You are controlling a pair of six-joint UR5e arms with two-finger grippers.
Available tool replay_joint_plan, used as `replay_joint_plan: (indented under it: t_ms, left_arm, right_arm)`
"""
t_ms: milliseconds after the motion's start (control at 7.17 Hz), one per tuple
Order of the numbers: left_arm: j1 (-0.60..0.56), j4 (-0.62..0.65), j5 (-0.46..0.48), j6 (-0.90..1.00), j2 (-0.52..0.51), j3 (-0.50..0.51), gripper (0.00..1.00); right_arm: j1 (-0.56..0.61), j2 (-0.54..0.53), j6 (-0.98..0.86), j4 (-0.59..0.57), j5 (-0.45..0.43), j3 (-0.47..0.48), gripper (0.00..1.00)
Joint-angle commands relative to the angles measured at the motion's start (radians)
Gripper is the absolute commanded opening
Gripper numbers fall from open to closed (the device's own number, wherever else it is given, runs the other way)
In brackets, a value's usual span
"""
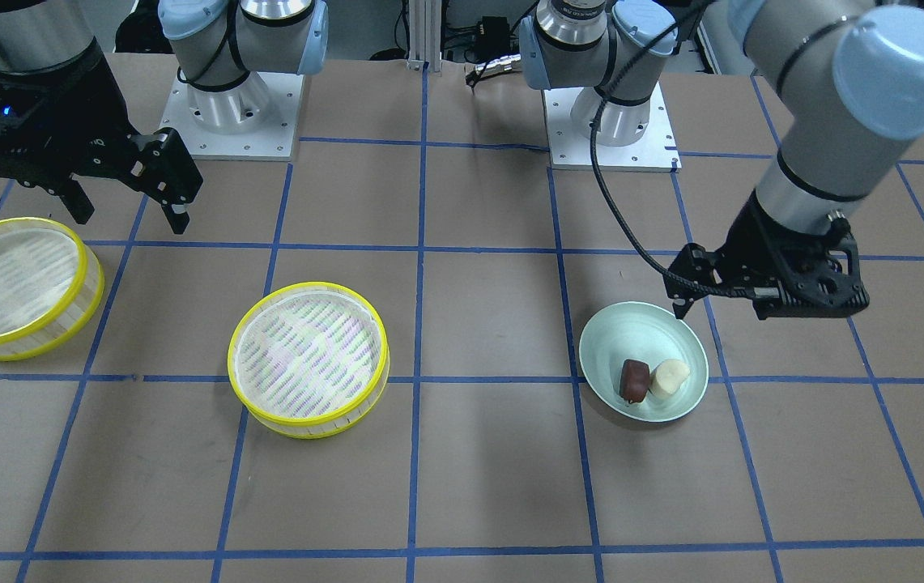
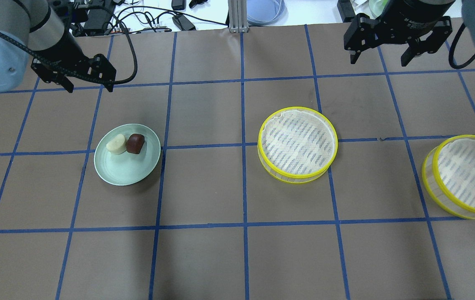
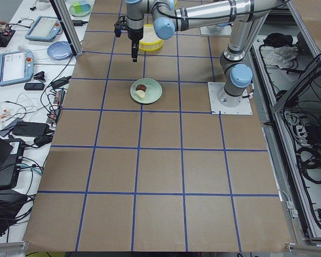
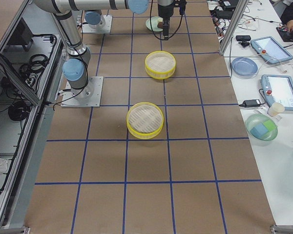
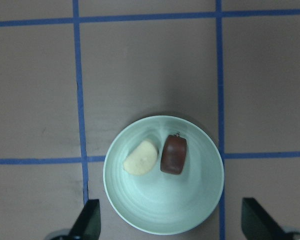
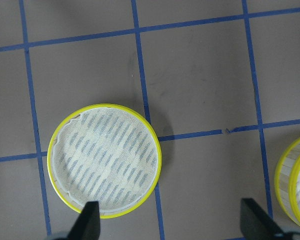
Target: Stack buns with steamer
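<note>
A dark reddish-brown bun point(image 1: 633, 380) point(image 2: 135, 143) point(image 5: 173, 154) and a cream-white bun point(image 1: 670, 376) point(image 2: 116, 144) point(image 5: 140, 158) lie side by side on a pale green plate point(image 1: 615, 340) point(image 2: 129, 173) point(image 5: 160, 215). One steamer tier point(image 1: 308, 359) point(image 2: 297, 139) point(image 6: 104, 160) stands empty mid-table. The second tier point(image 1: 12, 283) point(image 2: 466, 175) point(image 6: 295, 180) stands empty at the robot's far right. My left gripper point(image 1: 753, 283) point(image 2: 89, 85) point(image 5: 170, 210) is open and empty, raised over the plate. My right gripper point(image 1: 131, 219) point(image 2: 379, 61) point(image 6: 170, 212) is open and empty, raised between the two tiers.
The brown table carries a blue tape grid. The two arm bases point(image 1: 235, 113) point(image 1: 611, 121) stand at the robot's edge. A side bench with tablets point(image 3: 13, 67), bowls and cables point(image 2: 145, 21) runs along the far edge.
</note>
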Motion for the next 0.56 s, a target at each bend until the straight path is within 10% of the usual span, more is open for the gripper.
replay_joint_plan:
  t_ms: [0,419]
  left_arm:
    - [0.092,0.079,0.005,0.065,-0.097,-0.072,1.0]
    - [0.105,0.117,0.003,0.064,-0.187,-0.111,1.0]
  right_arm:
    - [-0.002,0.0,0.0,0.0,0.0,0.0,1.0]
    - [0.0,0.0,0.0,0.0,0.0,0.0,1.0]
